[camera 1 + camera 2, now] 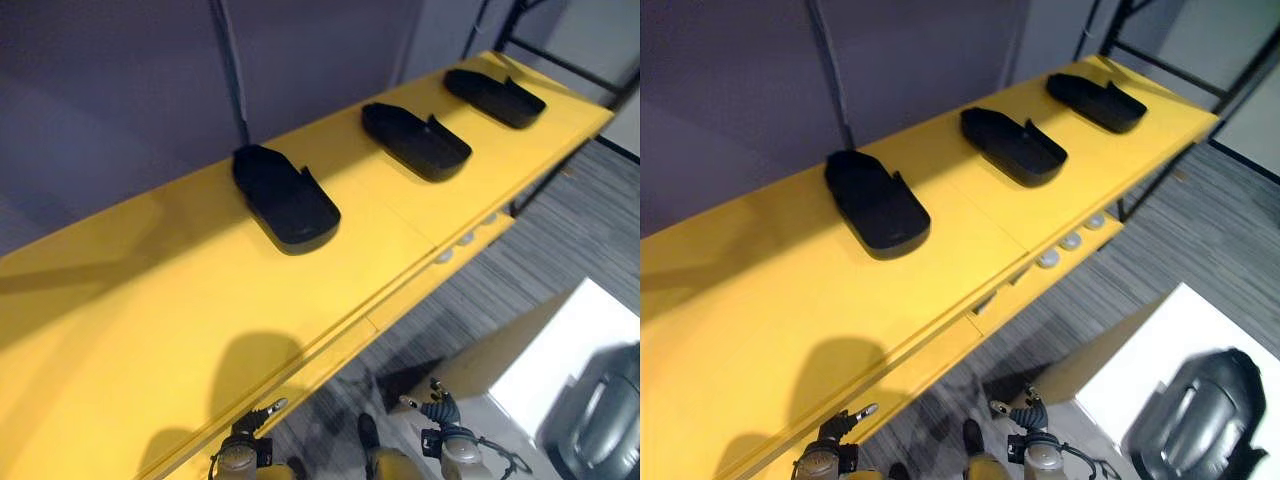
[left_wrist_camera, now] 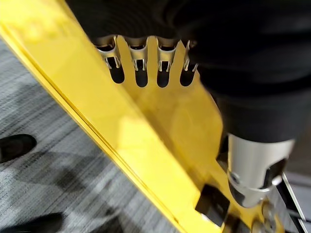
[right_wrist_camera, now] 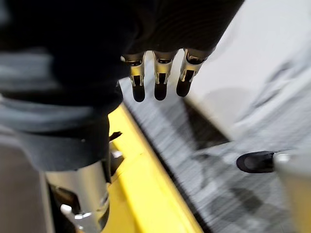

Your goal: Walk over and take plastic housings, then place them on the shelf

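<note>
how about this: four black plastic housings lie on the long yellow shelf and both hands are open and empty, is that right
Wrong count: three black plastic housings lie on the long yellow shelf, not four, as the left eye view shows. The left hand and right hand are open and empty.

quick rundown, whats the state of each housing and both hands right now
near black housing: lying flat on the yellow shelf, untouched
middle black housing: lying flat on the shelf, untouched
far black housing: lying flat near the shelf's far end
grey housing: lying on the white table, not yet picked up
left hand: open, holding nothing
right hand: open, holding nothing
</note>
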Tool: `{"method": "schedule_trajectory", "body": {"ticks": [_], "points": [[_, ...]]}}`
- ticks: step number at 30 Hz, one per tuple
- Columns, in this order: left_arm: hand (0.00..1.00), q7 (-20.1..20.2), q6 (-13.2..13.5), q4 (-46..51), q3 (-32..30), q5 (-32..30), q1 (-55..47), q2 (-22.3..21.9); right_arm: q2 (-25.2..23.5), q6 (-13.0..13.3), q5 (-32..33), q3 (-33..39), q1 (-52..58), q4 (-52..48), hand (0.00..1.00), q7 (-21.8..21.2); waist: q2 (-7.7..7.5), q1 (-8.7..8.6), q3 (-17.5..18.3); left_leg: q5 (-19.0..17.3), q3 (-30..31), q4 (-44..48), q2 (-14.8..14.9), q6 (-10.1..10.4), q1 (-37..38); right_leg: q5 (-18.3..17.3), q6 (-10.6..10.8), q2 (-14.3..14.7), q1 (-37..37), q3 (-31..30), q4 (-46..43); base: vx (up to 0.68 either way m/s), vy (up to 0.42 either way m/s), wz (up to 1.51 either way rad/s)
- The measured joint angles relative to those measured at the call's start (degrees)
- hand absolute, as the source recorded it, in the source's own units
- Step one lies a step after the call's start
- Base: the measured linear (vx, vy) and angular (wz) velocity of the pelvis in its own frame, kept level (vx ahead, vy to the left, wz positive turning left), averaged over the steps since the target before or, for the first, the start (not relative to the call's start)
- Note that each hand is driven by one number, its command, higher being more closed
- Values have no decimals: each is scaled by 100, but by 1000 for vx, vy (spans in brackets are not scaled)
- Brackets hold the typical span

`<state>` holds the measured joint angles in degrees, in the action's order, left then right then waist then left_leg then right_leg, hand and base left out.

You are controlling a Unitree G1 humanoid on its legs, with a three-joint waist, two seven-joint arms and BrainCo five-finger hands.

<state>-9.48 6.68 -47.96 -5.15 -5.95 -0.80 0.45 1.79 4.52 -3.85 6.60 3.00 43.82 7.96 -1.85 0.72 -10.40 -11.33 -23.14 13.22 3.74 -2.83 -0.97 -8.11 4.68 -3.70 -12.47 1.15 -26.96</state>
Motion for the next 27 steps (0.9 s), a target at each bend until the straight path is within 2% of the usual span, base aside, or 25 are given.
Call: {"method": "schedule_trajectory", "body": {"ticks": [1,2,3,4,5,7,9,12,13,14,15,16,17,18,20,21,22,23,24,25,27], "points": [[0,24,-26,-1,-1,-1,0,30,17,3,-2,-2,-11,147,0,-1,-29,5,57,8,-192,14,28,14,31,-302,25,-136,295,315,-75,-18,-34,-63],[0,32,-31,1,2,-3,6,46,38,3,-5,-4,-56,244,0,-1,-60,10,80,24,-279,27,27,39,35,-372,28,-207,385,453,60,-12,-70,-87],[0,50,-46,-4,-1,-34,22,94,75,0,-34,-7,-169,416,0,-2,-128,33,138,73,-385,21,-27,111,-25,-376,-57,-237,501,598,666,-22,-84,-79],[0,58,-58,-61,3,-52,38,103,141,1,-64,-8,-270,518,0,-2,-42,18,152,101,-329,-26,-12,145,-59,-213,-205,-128,516,552,941,-56,-139,-112],[0,79,-86,-108,89,-61,-3,65,325,0,-103,-109,-420,758,0,0,134,-2,268,294,-150,-274,80,218,-110,346,-280,165,701,317,1773,-59,-119,-95],[0,78,-80,-157,213,-59,-7,65,397,-4,-103,-111,-509,897,0,0,131,26,309,422,-209,-434,141,289,-70,735,-335,292,845,26,2329,-54,-79,-90],[0,98,-91,-321,346,-59,8,78,460,-3,-103,-93,-481,903,0,2,123,-23,318,453,-293,-514,213,328,68,1015,-396,435,969,-241,2680,-71,-77,-79],[0,99,-96,-514,390,-82,-5,95,468,-4,-102,-94,-358,904,0,3,109,-94,350,453,-408,-509,309,332,229,1129,-409,479,1052,-380,2882,-86,-46,-42],[0,98,-96,-512,394,-96,-28,88,451,-3,-103,-83,-334,907,0,3,151,-150,334,439,-536,-533,404,373,255,706,-546,312,912,471,2562,-135,-49,-38],[0,97,-92,-485,394,-96,-44,84,432,-3,-103,-84,-319,915,0,1,161,-120,340,437,-653,-544,447,396,276,473,-619,128,765,1204,2168,-132,-4,-74],[0,96,-92,-479,392,-96,-190,126,326,0,-104,-96,-321,969,0,-4,131,-77,368,397,-981,-532,498,464,353,392,-712,-366,534,2372,1470,-78,23,-122],[0,103,-134,-535,401,-96,-323,228,218,3,-110,-104,-323,978,0,-5,47,-68,392,356,-1253,-474,499,533,480,340,-639,-650,454,2946,1084,-42,16,-123],[0,103,-144,-549,399,-97,-343,264,200,4,-114,-109,-317,974,0,-6,21,-77,381,357,-1298,-444,478,562,549,340,-619,-611,451,2884,1038,-9,-52,-103],[0,102,-148,-573,398,-98,-344,308,216,3,-115,-107,-260,983,0,-6,69,-109,348,391,-1286,-419,535,617,629,345,-615,-473,469,2651,1110,-10,-110,-80],[0,102,-147,-603,394,-110,-339,350,231,3,-114,-109,-185,992,0,-5,123,-126,297,375,-1286,-89,754,654,597,351,-618,-281,540,2429,1302,-8,-160,-73],[0,104,-148,-611,393,-114,-277,389,222,3,-108,-116,-107,993,0,-4,119,-130,249,337,-1274,437,1016,693,460,365,-667,-88,602,2243,1479,-8,-237,-71],[0,104,-149,-612,383,-118,-266,411,238,3,-103,-113,-33,994,0,0,135,-116,231,315,-1179,1034,1290,666,263,376,-685,80,660,2077,1630,-8,-248,-72],[0,103,-147,-611,370,-117,-289,405,249,2,-100,-112,-21,1001,0,4,127,-110,220,284,-1000,1305,1358,607,136,421,-739,161,663,1916,1670,0,-234,-82],[0,109,-138,-607,357,-132,-308,331,290,2,-95,-110,-58,1041,0,11,141,-98,164,59,-204,1485,1214,656,-9,464,-800,269,659,1626,1668,8,-142,-109],[0,104,-119,-598,327,-121,-293,306,358,2,-94,-107,-132,1133,0,27,170,-17,121,-110,683,1346,867,874,-36,463,-801,352,665,1334,1678,8,-96,-122],[0,90,-115,-598,325,-98,-306,289,413,2,-90,-104,-134,1170,0,47,176,38,103,-202,1712,1087,397,1014,-62,479,-777,428,771,1067,1793,46,-19,-103]]}}
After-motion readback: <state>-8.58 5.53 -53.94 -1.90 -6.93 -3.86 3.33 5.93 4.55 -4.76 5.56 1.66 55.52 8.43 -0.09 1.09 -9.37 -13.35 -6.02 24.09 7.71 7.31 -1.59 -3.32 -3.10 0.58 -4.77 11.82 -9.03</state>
